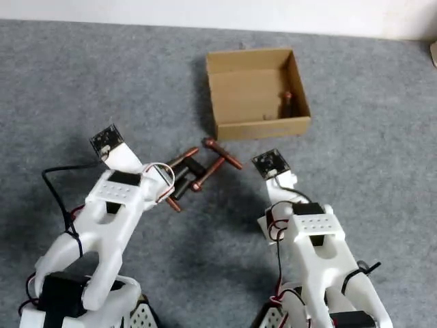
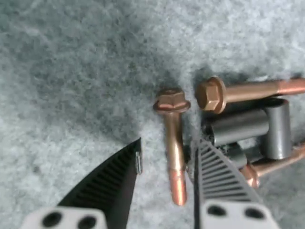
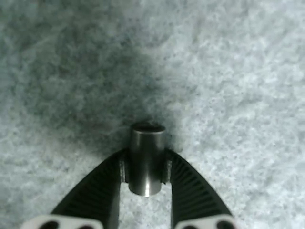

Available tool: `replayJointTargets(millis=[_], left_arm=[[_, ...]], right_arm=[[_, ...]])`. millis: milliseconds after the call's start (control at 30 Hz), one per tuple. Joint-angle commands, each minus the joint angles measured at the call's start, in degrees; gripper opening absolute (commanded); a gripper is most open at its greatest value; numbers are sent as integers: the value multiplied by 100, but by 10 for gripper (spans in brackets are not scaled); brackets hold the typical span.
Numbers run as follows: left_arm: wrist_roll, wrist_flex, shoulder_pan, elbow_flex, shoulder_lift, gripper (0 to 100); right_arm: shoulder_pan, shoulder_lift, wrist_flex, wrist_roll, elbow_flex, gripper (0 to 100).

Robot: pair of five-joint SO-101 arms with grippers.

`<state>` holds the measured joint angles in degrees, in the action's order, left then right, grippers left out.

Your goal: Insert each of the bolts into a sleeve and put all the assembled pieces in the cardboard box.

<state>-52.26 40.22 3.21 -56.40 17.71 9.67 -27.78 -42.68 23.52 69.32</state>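
Note:
In the left wrist view my left gripper (image 2: 168, 144) is open low over the carpet, its fingers on either side of a copper bolt (image 2: 174, 143) lying flat. Beside it lie a second bolt (image 2: 238, 93), three dark sleeves (image 2: 240, 126) and part of a third bolt (image 2: 279, 161). The high view shows this cluster of bolts (image 1: 220, 156) and sleeves just below the cardboard box (image 1: 259, 128). An assembled piece (image 1: 287, 102) lies inside the box by its right wall. My right gripper (image 3: 145, 162) is shut on a dark sleeve (image 3: 147, 152) held on the carpet.
Grey carpet covers the whole table. The left arm (image 1: 113, 205) and the right arm (image 1: 311, 239) come in from the bottom edge. Open carpet lies to the left and right of the box.

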Motion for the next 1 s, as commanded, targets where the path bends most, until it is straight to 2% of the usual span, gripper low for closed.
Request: replayJointTargets(millis=[0,133,267,533,667,700,767,967], left_arm=[[44,-413,-75,-75,-4,178],[44,-835,-75,-312,-4,178],[44,-818,-40,-189,-444,178],[-229,844,-66,1490,-1868,178],[-220,1345,-40,1912,-2255,166],[-211,1424,-40,1965,-2299,136],[-202,1486,-40,2026,-2334,16],[-88,1495,92,1974,-2299,5]], right_arm=[[-101,-4,57,-53,57,5],[-101,-4,48,-62,66,5],[-101,-4,48,-62,66,5],[-101,-4,48,-53,66,5],[-101,-4,48,-53,66,5],[-101,-4,48,-53,66,5],[-101,-4,48,-53,66,5],[-101,-4,48,-53,66,5]])
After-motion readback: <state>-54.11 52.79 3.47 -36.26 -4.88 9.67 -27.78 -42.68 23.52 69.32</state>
